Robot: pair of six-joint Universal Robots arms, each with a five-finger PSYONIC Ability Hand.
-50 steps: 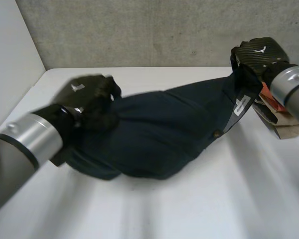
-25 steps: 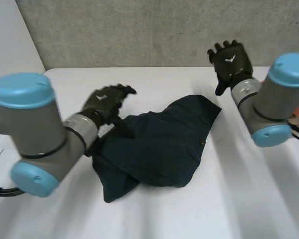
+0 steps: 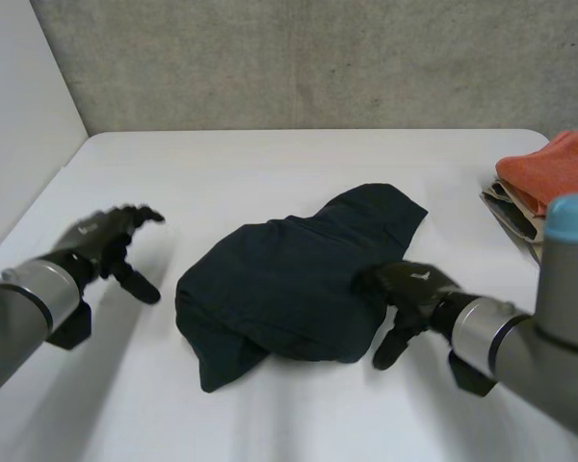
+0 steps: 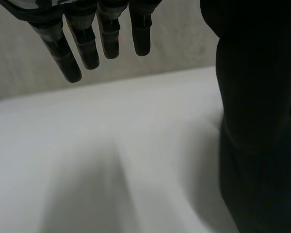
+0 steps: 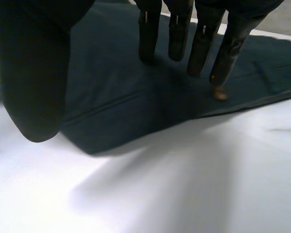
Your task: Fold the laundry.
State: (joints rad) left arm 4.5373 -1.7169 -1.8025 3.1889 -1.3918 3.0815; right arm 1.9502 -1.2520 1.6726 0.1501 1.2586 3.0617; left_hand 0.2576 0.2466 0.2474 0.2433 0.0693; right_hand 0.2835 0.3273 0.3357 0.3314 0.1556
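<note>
A dark navy garment (image 3: 289, 289) lies in a crumpled heap at the middle of the white table (image 3: 270, 164). My left hand (image 3: 111, 241) hovers over bare table to the left of the heap, apart from it, with its fingers (image 4: 72, 58) straight and holding nothing. My right hand (image 3: 411, 287) is at the heap's near right edge. Its straight fingers (image 5: 199, 48) rest their tips on the navy cloth (image 5: 111, 92), beside a small brown button (image 5: 219, 92), and the thumb (image 5: 34, 73) stands apart from them.
A folded orange cloth (image 3: 556, 171) lies on a beige stack (image 3: 511, 207) at the table's right edge. A grey concrete wall (image 3: 318, 58) runs behind the table and a white wall (image 3: 19, 115) closes its left side.
Both hands let go of the garment, which dropped from a stretched span into a heap. My left hand drew away to the left. My right hand came down from the far right onto the cloth's near right edge.
</note>
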